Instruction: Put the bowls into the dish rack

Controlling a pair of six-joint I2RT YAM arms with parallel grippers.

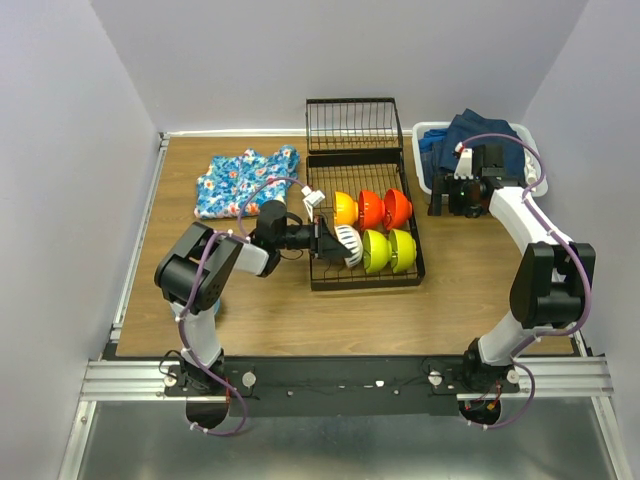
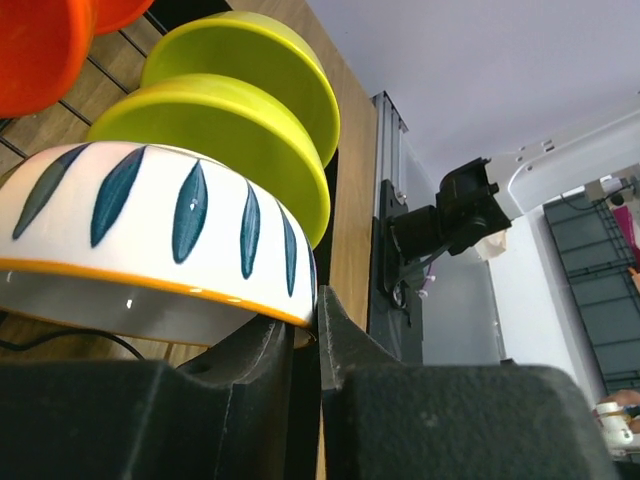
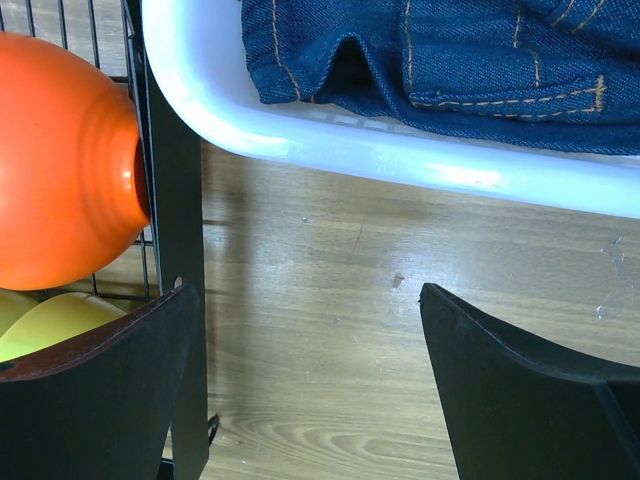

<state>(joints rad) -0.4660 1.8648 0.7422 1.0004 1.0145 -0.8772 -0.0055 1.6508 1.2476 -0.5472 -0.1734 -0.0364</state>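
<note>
The black wire dish rack (image 1: 415, 270) holds a yellow-orange bowl (image 1: 345, 208), two red-orange bowls (image 1: 371, 208) and two lime-green bowls (image 1: 375, 250), all on edge. A white bowl with blue leaf marks (image 1: 347, 245) leans against the lime-green bowls (image 2: 230, 120) at the rack's left side. My left gripper (image 1: 325, 240) reaches in from the left. In the left wrist view the white bowl's (image 2: 150, 240) orange rim sits between the tips of the left gripper (image 2: 305, 312), whose jaws stand a narrow gap apart. My right gripper (image 3: 310, 300) hangs wide open and empty over bare wood, right of the rack (image 3: 175, 200).
A white basket (image 1: 425, 130) of blue denim clothes stands at the back right, just beyond the right gripper (image 1: 455, 195); its rim (image 3: 350, 150) crosses the right wrist view. A blue floral cloth (image 1: 245, 180) lies at the back left. The rack's hinged end section (image 1: 350, 125) stands up behind it.
</note>
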